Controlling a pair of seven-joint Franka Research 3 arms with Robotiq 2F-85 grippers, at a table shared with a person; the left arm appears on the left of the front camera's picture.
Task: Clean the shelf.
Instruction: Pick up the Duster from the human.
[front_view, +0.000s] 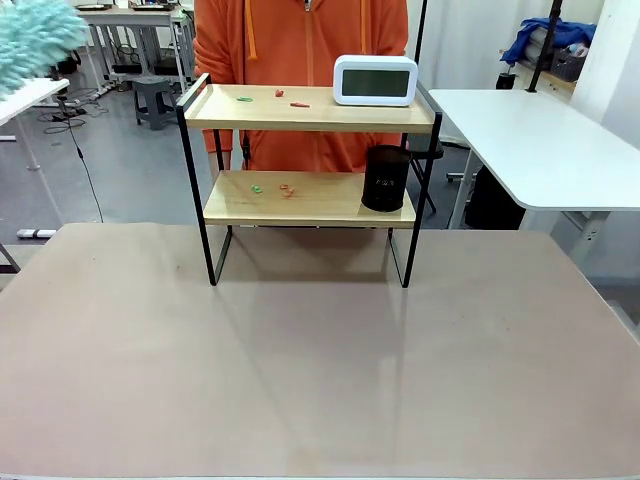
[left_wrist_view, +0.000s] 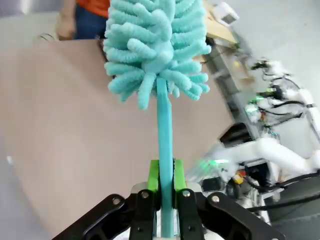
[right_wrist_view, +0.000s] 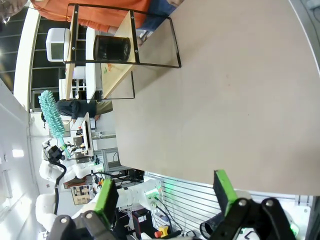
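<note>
Clamping the thin stem of a fluffy teal duster (left_wrist_view: 155, 45), your left end effector (left_wrist_view: 166, 175) had its green pads (left_wrist_view: 154, 172) pressed together on it, the head standing straight up along the fingers in the left wrist view. In the front view that head sat in the upper left corner of the frame, well apart from the shelf (front_view: 300, 115). The shelf stood upper centre on the far part of the tabletop (front_view: 320, 380), in front of a person in orange (front_view: 300, 40). Its two boards ran left to right across the frame, so from the duster the shelf lay to the right and a little lower, its left end nearest.

Small coloured scraps (front_view: 245, 99) lay on both boards. A white clock (front_view: 375, 80) sat top right and a black cup (front_view: 386, 178) lower right.

Your right end effector (right_wrist_view: 166, 194) had its fingers wide apart and held nothing, with the shelf well off in the upper left of its view. I judged the left arm the one to bring in, sweeping along the boards' length.
</note>
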